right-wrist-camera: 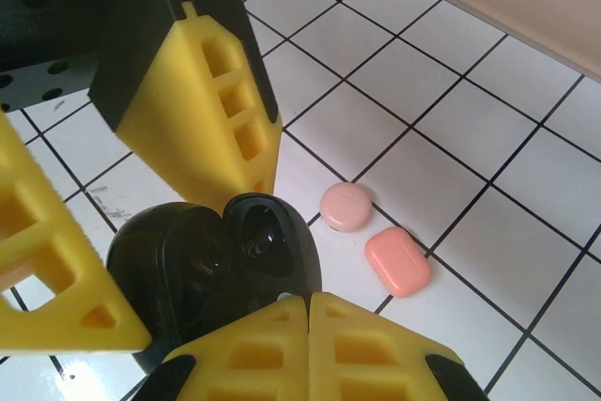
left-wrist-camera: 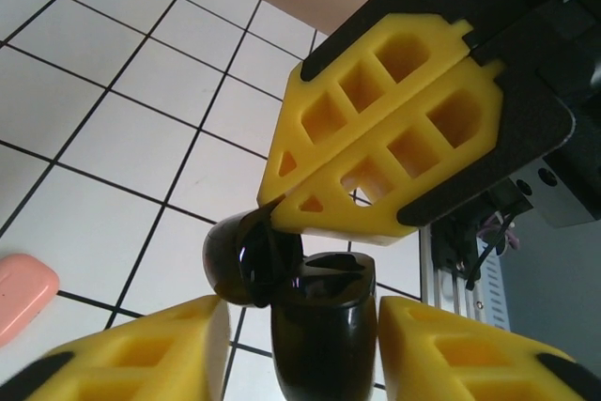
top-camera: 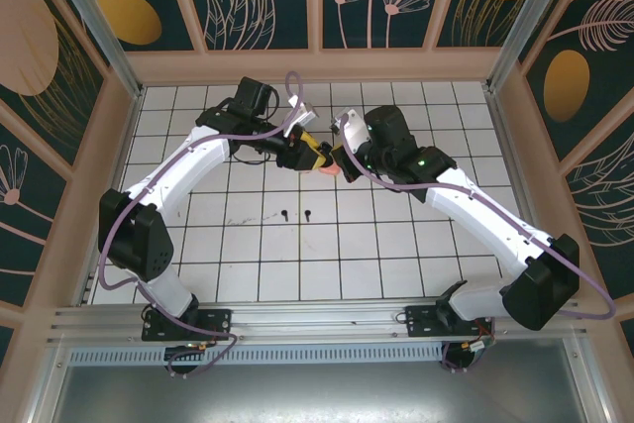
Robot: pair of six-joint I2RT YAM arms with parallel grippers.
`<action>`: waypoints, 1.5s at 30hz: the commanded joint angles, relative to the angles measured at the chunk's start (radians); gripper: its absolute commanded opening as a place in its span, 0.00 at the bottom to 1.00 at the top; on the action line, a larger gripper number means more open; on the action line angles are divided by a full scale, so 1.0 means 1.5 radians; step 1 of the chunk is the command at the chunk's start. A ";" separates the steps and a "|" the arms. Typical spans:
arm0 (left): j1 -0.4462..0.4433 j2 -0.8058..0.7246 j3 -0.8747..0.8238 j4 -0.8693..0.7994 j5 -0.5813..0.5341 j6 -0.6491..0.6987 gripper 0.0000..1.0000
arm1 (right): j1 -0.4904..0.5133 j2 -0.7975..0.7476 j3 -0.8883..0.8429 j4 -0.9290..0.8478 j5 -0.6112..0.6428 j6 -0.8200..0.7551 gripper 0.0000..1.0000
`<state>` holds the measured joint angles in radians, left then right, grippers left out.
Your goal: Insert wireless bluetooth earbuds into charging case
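The left gripper (left-wrist-camera: 300,315) reached in from the left with its 2 yellow fingers (left-wrist-camera: 141,354) partway open on either side of the black charging case (left-wrist-camera: 324,335), presumably to steady the body while the lid was worked. A sliver of tile showed beside 1 finger, so whether they truly gripped it could not be told. The case's lid (left-wrist-camera: 246,255) stood hinged open. On the table (top-camera: 396,245), just nearer than the meeting grippers, lay the 2 black earbuds (top-camera: 284,214), side by side and apart from the case, neither yet inside it. From the right, the right gripper (left-wrist-camera: 279,206) had its fingers pressed nearly together, pinching the lid between the tips. Beneath the meeting grippers, a round pink case (right-wrist-camera: 346,207) and an oblong pink case (right-wrist-camera: 398,260) lay on the tiles, out of the way.
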<state>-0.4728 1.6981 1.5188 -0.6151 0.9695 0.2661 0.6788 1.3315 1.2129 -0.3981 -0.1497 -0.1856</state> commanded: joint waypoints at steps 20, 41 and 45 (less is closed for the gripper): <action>0.021 -0.055 -0.119 0.223 0.029 -0.122 0.00 | 0.008 -0.025 0.039 0.027 0.080 0.065 0.37; 0.143 -0.346 -0.484 0.828 -0.456 -0.462 0.00 | 0.128 0.212 -0.033 0.054 0.093 0.390 0.52; 0.150 -0.350 -0.477 0.829 -0.478 -0.472 0.00 | 0.164 0.321 0.047 0.013 0.123 0.402 0.50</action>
<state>-0.2592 1.1885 0.8021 0.5575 0.3264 -0.4068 0.8963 1.7531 1.1938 -0.3428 -0.0208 0.3710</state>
